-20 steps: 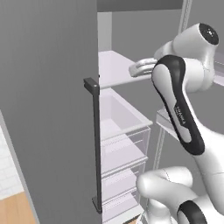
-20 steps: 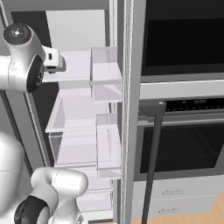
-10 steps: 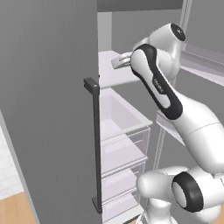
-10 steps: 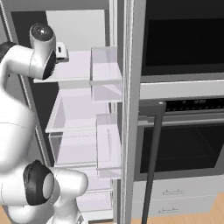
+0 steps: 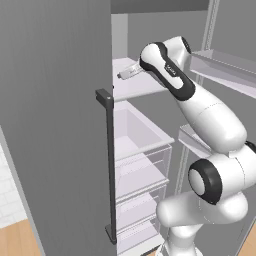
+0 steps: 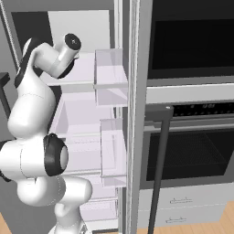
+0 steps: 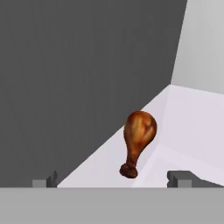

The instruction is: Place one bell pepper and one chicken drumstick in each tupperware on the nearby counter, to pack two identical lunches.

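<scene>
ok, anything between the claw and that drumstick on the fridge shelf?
Nothing visible. The open claw points straight at the orange-brown roasted chicken drumstick, which lies alone on the pale fridge shelf, bone end toward the claw.

Carrier: a pale, faintly lilac fridge shelf (image 7: 183, 118), smooth and flat.
Shelf borders: a dark grey wall runs along its edge from 7 o'clock up to 1 o'clock in the hand view; a lighter wall closes it at 1 to 2 o'clock.
Lying on it: one chicken drumstick (image 7: 138, 140), orange-brown and glossy, resting directly on the shelf just beside the dark wall.
Drumstick pose: fat end toward 12 o'clock, thin bone end toward 6 o'clock, slightly slanted.
Shelf in the base views: the upper shelf (image 5: 131, 85) of the open fridge, above clear drawers (image 5: 140, 145).
</scene>
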